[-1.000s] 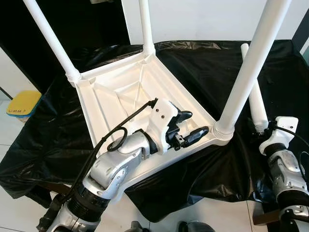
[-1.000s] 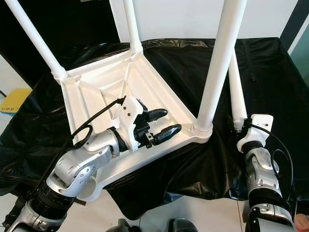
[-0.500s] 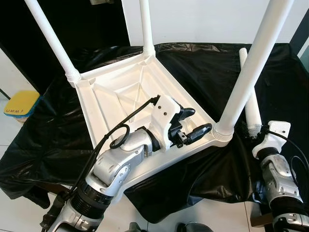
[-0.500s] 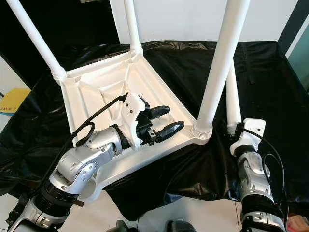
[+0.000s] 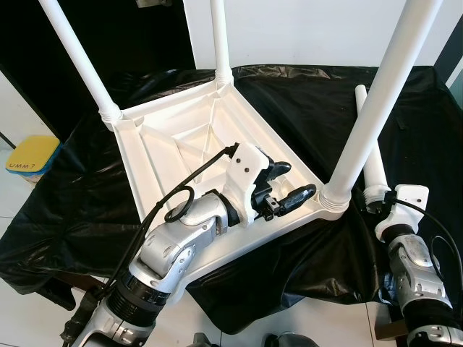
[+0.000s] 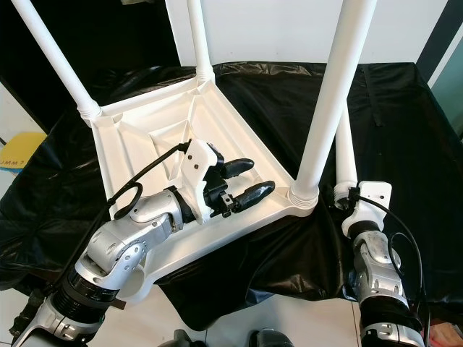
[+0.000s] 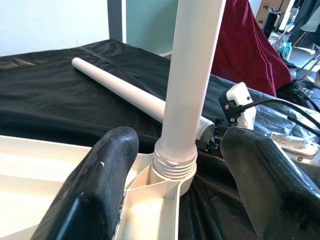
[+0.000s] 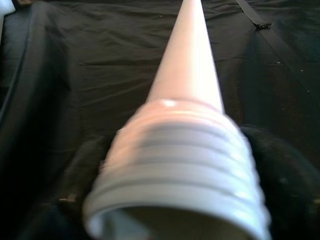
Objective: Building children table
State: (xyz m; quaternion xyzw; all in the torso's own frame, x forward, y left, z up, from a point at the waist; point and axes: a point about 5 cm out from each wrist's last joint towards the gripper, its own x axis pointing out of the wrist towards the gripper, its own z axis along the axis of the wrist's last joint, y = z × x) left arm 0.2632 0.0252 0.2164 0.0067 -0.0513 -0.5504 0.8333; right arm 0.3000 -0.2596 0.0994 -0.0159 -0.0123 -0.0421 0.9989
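The white children's table [image 5: 173,137] lies upside down on black sheeting, with three legs standing up from its corners. My left gripper [image 5: 298,181] is open over the underside, just short of the near right corner where one upright leg [image 5: 369,108] sits in its socket [image 7: 172,167]. A loose fourth leg [image 5: 375,181] lies on the sheeting to the right of that corner. My right gripper [image 5: 377,205] is shut on its threaded end [image 8: 180,165], which sits between the black fingers [image 8: 287,175].
Black sheeting [image 5: 304,101] covers the whole work surface and hangs over its near edge. A tub with a yellow lid [image 5: 29,153] lies on the pale floor at the far left. A red cloth [image 7: 245,45] and cables sit beyond the right side.
My right gripper has drawn the loose leg leftwards and nearer to me, closer to the table's near right corner. The left gripper has barely moved.
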